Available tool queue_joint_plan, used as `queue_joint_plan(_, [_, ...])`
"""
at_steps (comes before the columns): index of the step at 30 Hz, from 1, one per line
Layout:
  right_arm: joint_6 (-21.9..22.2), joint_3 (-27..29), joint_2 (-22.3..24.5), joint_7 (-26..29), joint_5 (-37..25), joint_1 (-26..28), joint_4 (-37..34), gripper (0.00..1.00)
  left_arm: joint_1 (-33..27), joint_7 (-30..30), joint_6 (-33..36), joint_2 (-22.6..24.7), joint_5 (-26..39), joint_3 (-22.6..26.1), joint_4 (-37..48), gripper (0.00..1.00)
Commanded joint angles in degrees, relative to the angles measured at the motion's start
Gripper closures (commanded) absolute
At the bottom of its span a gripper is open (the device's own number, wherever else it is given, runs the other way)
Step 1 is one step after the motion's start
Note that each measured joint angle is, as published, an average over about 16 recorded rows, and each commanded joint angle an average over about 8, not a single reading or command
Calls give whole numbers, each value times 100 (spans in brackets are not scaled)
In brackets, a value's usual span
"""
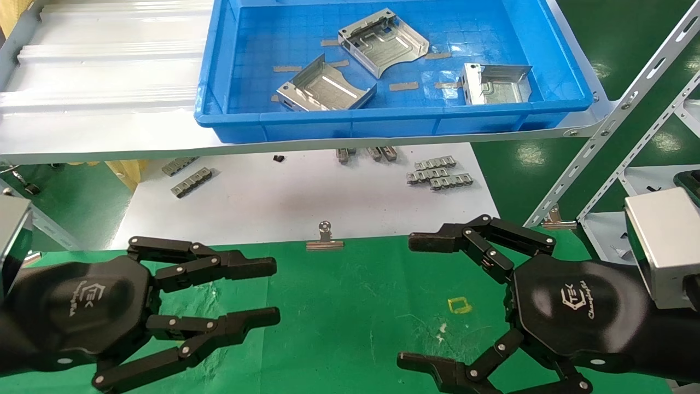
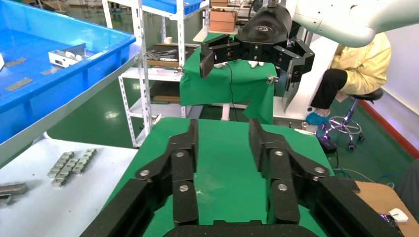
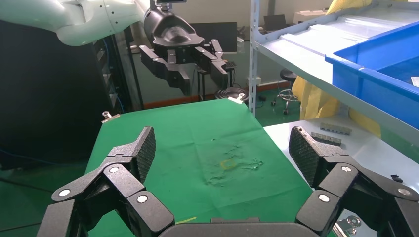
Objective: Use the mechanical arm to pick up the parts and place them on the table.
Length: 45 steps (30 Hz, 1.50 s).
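Observation:
Three silvery sheet-metal parts lie in the blue bin (image 1: pixel 273 123) on the shelf: one at the back (image 1: pixel 383 41), one front left (image 1: pixel 325 85), one at the right (image 1: pixel 495 82). One part (image 2: pixel 66 54) also shows in the left wrist view. Both black claw hands hover over the green table (image 1: pixel 350 328), well below and in front of the bin. My left gripper (image 1: pixel 276 291) (image 2: pixel 223 131) is open and empty. My right gripper (image 1: pixel 406 301) (image 3: pixel 222 143) is spread wide, also empty. The two grippers face each other across the cloth.
A white sheet surface (image 1: pixel 295 202) behind the green cloth carries small grey ridged strips (image 1: pixel 437 172) (image 1: pixel 188 180). A binder clip (image 1: pixel 325 238) holds the cloth's far edge. A yellow square outline (image 1: pixel 459 305) marks the cloth. Slanted shelf uprights (image 1: pixel 618 115) stand at the right.

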Motion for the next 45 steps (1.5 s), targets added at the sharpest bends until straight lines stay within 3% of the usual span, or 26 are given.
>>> queue_joint_plan(1, [0, 0, 0, 0, 0, 0, 0, 0, 0, 0, 0, 0, 0, 0, 0, 100])
queue_joint_plan(10, [14, 9, -7, -7, -3, 21, 6, 0, 0, 0, 0, 0, 0, 0, 0, 100])
queue_joint_plan(14, [264, 17, -140, -1, -130, 286, -4, 0, -1, 1, 0, 0, 0, 0, 1, 100])
queue_joint_plan(18, [1010, -80, -527, 171, -610, 923, -41, 0, -1, 1, 1, 0, 0, 1, 2, 100])
queue_joint_plan(24, [2574, -693, -1503, 821, -2112, 2165, -426, 0, -2, 1, 1, 0, -1, 2, 2, 100])
queue_joint_plan(32, [3907, -1835, -3066, 1685, -4314, 3705, -2330, 0, -2, 2, 1, 0, -1, 3, 2, 100])
queue_joint_plan(34, [4109, -2045, -3417, 1770, -4711, 4008, -2909, 14, -2, 2, 1, 0, -1, 3, 3, 100])
queue_joint_plan(40, [4441, -2512, -4160, 1757, -5393, 4659, -4357, 89, -2, 2, 1, 0, -2, 3, 3, 100])
queue_joint_plan(41, [4459, -2588, -4222, 1755, -5437, 4727, -4509, 98, -2, 2, 1, 0, -2, 4, 3, 100])
queue_joint_plan(45, [4511, -2910, -4317, 1857, -5458, 4884, -4791, 100, -2, 3, 0, -1, -2, 4, 3, 100])
